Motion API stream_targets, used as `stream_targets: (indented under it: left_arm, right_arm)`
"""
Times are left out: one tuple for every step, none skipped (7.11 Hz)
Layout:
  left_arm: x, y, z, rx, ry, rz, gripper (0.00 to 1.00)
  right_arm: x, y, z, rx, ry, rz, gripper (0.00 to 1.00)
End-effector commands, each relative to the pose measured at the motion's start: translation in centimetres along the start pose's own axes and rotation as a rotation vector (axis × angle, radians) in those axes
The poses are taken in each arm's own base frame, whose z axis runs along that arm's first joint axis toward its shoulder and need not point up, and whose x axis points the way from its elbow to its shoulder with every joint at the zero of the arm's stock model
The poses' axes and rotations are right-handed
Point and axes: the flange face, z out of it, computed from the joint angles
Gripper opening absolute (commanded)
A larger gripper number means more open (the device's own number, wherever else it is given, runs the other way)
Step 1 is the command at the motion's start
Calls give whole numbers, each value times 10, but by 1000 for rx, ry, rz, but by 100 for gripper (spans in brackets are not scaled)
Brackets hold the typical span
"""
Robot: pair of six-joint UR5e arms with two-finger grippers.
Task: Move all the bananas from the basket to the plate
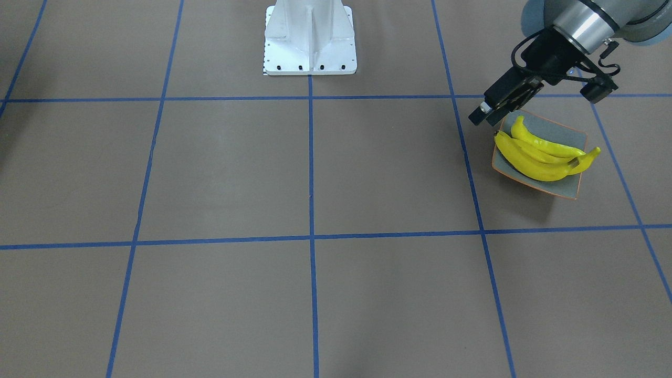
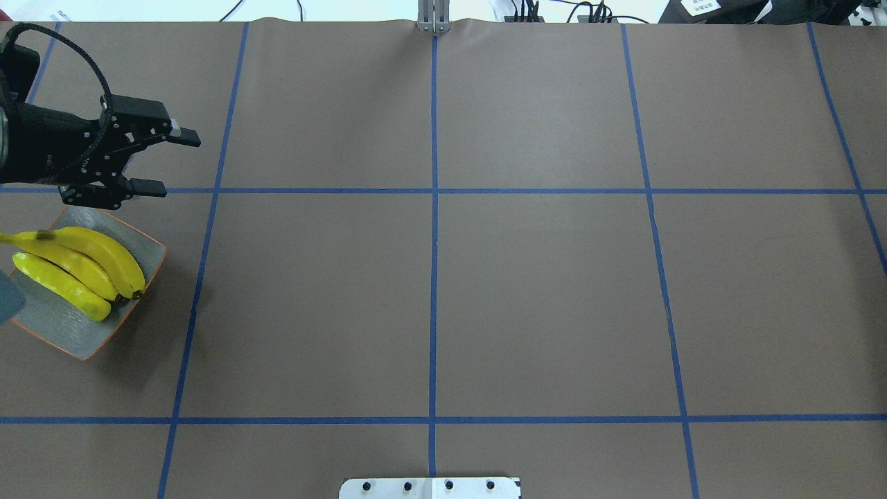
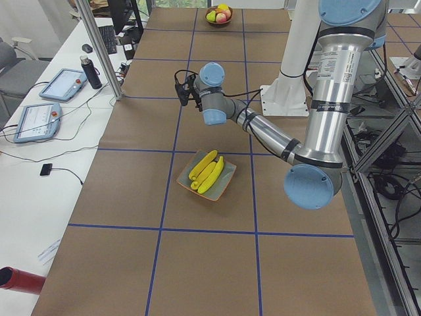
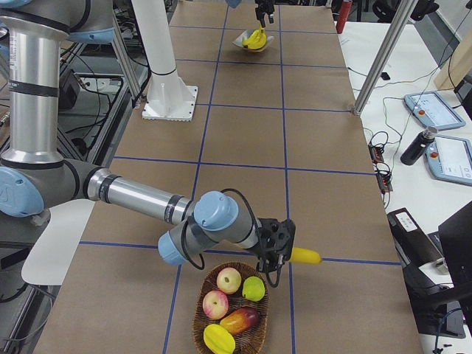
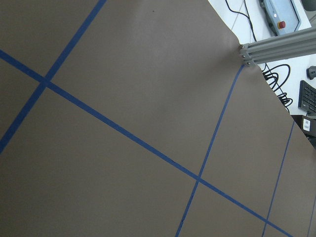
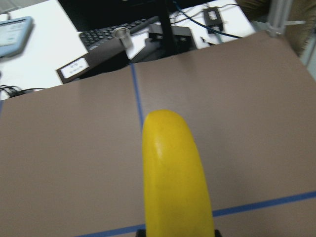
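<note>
Three yellow bananas point(image 1: 535, 157) point(image 2: 83, 267) lie side by side on the square grey-green plate point(image 1: 572, 137) point(image 2: 62, 326) at the table's left end. My left gripper point(image 1: 485, 113) point(image 2: 173, 164) hangs open and empty just beyond the plate's far edge. At the other end of the table, my right gripper point(image 4: 284, 251) is shut on another banana point(image 4: 304, 256) point(image 6: 175, 177). It holds this banana level above the brown table, just past the rim of the wicker basket point(image 4: 230, 310).
The basket holds apples point(image 4: 228, 280) and other fruit. The robot's white base point(image 1: 310, 39) stands at the middle of the near edge. Tablets, a bottle and cables lie on the white side table point(image 4: 435, 125) beyond the far edge.
</note>
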Motion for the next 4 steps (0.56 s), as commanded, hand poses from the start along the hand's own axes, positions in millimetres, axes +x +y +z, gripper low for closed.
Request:
stream_targets:
  left_arm:
    - [10, 5, 5, -15, 14, 10, 100]
    - [22, 6, 8, -19, 33, 25, 100]
    - [36, 10, 8, -25, 53, 38, 100]
    - [46, 12, 10, -30, 67, 44, 100]
  right_arm:
    - [-156, -25, 61, -93, -187, -165, 0]
    - [-237, -40, 89, -107, -254, -152, 0]
    - [-325, -33, 122, -116, -302, -96, 0]
    - [-402, 1, 149, -73, -323, -63, 0]
